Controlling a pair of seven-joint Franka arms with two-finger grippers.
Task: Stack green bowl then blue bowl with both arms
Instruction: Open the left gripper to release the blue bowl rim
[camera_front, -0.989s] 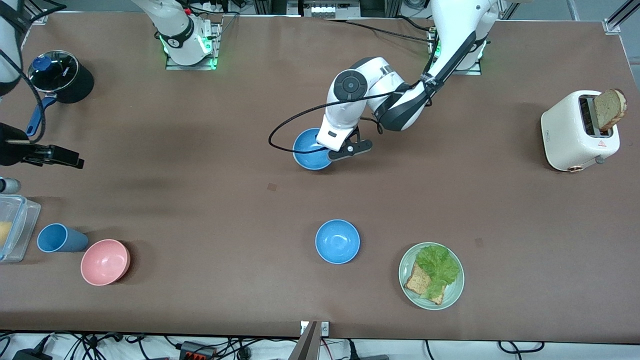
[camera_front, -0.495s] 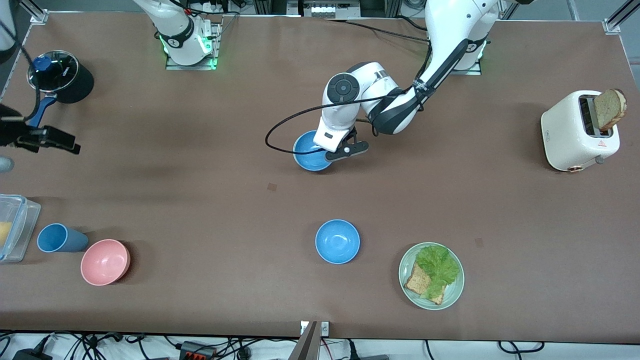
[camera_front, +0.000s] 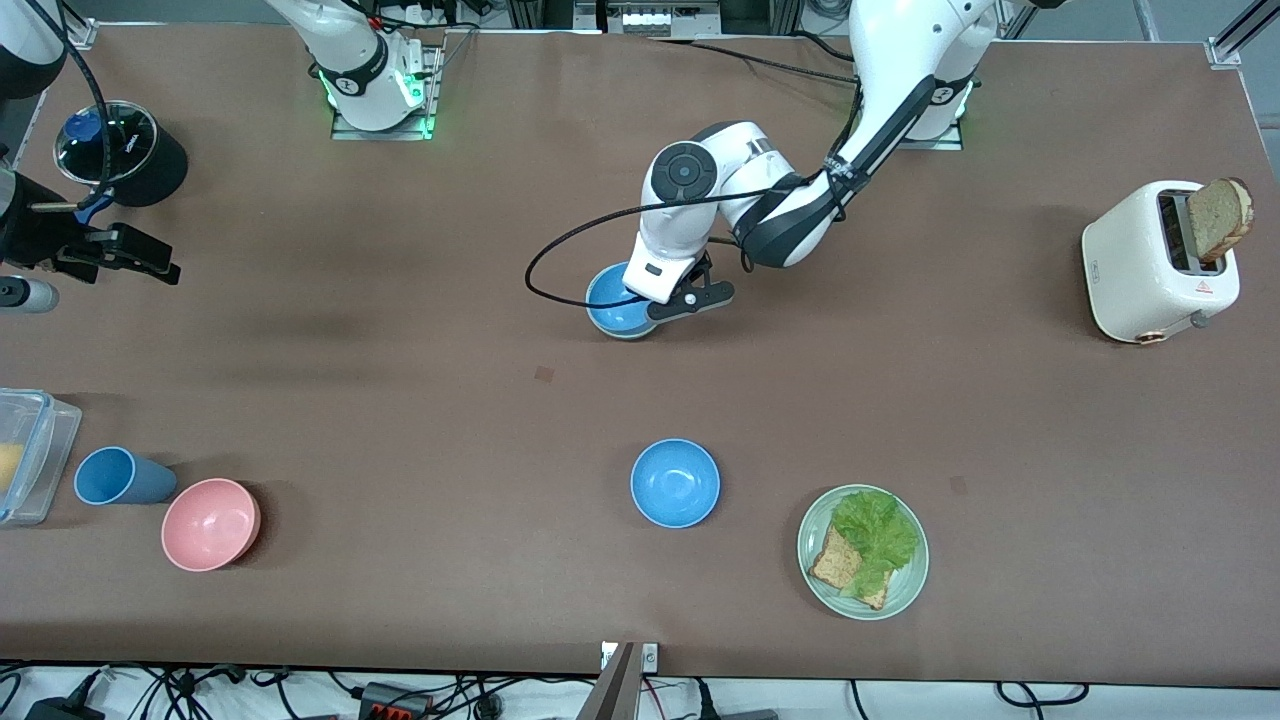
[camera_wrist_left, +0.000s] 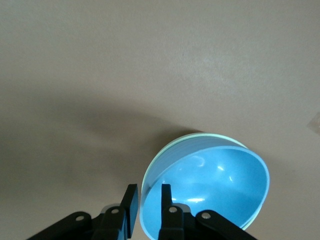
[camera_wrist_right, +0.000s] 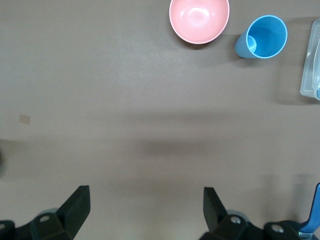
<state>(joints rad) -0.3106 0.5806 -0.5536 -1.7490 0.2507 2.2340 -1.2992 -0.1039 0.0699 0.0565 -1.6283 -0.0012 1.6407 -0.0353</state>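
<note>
Blue bowl (camera_front: 618, 300) now sits lower than a second ago, nested in the green bowl (camera_wrist_left: 172, 148) near the middle of the surface's edge by the robot bases, so stacking looks nearly done. Left claw (camera_wrist_left: 146, 210) is letting go of the blue bowl's rim, one finger inside. Right claw (camera_wrist_right: 145, 210), spread wide, has risen over the surface's end by the pot (camera_front: 120, 155).

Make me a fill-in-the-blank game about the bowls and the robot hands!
1. The left gripper is letting go of the rim of a ____ bowl.
2. That bowl sits inside the ____ bowl.
3. The right gripper has its jaws ____.
4. The pink bowl stands beside a blue ____.

Missing words: blue; green; open; cup
</note>
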